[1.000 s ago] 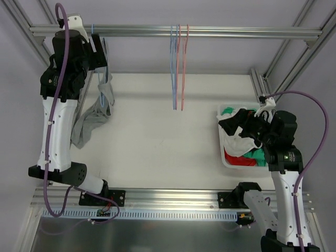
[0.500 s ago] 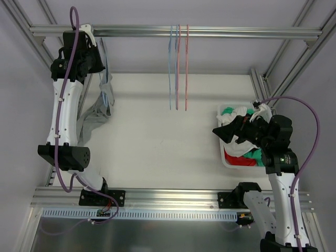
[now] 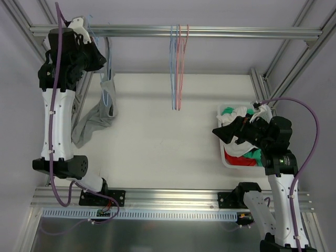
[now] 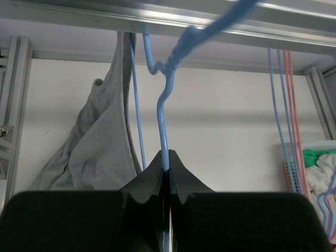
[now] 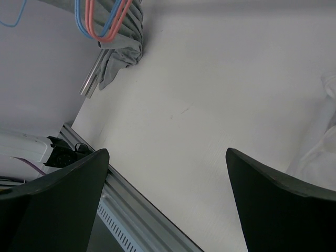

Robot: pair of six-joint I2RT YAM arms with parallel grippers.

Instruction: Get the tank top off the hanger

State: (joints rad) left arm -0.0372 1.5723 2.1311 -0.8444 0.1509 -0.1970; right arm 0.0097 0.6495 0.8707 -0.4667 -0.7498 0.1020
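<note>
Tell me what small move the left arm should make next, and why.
Probably lift the blue hanger slightly to unhook it from the rail. The left tool is shut on the hanger's wire shoulder, the grey tank top appears to hang from that hanger, and the open right tool sits far away.

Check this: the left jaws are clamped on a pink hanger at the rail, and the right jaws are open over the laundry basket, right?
Wrong colour: the left wrist view shows the left jaws clamped on a blue hanger at the rail. The right jaws are open over the laundry basket.
</note>
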